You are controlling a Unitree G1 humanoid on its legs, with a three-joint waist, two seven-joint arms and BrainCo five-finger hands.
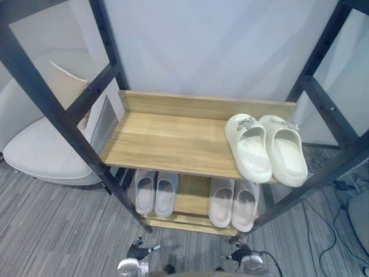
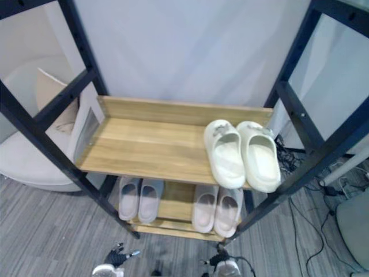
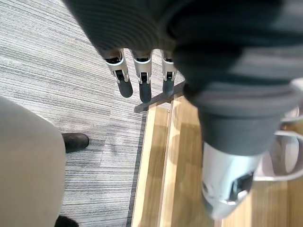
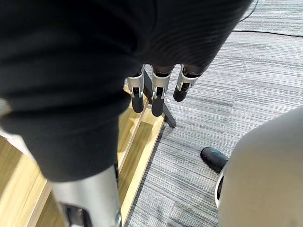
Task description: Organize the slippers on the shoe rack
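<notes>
Fingers of your left hand (image 3: 143,78) and right hand (image 4: 158,97) pointed down, straight, loose and empty, beside the shoe rack (image 3: 156,156). Cream slippers (image 1: 252,149) sat paired at the upper shelf's (image 1: 167,138) right end; two greyer pairs (image 1: 165,194) lay on the lower shelf (image 1: 193,193).

lower slippers (image 1: 144,195) half under shelf (image 1: 167,138), chair (image 1: 40,153) cropped

Wood, metal and soft slippers
The shoe rack (image 1: 167,144) has smooth pale wood shelves and a dark matt metal frame (image 1: 57,112); the cream slippers (image 1: 249,151) look smooth and rubbery (not shiny), like the grey slippers (image 1: 144,193), and the floor (image 1: 52,225) is rough grey carpet.
</notes>
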